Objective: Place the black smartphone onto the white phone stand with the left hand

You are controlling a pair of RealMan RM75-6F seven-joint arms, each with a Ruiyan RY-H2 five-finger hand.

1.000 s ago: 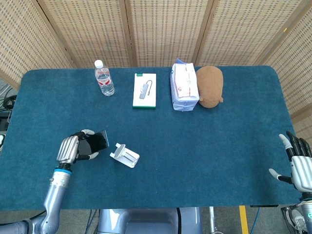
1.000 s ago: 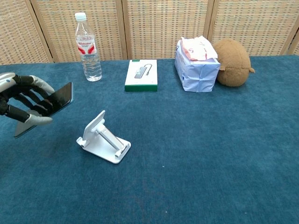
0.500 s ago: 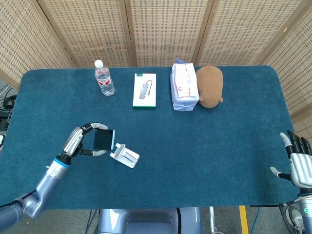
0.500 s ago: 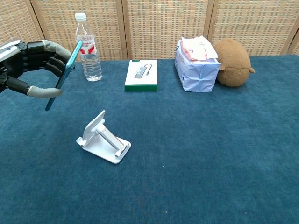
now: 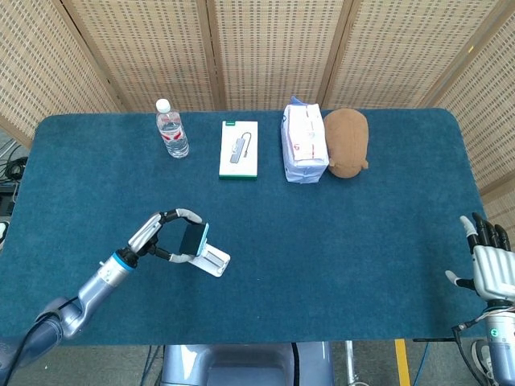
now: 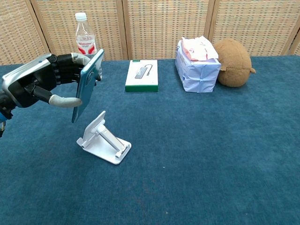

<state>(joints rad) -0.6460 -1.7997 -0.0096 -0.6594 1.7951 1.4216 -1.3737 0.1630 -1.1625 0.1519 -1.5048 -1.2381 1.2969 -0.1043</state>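
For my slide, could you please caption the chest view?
Left hand holds the black smartphone upright just above the white phone stand.

One smartphone (held in the left hand), one phone stand, one water bottle, one boxed adapter, one tissue pack, one plush toy.
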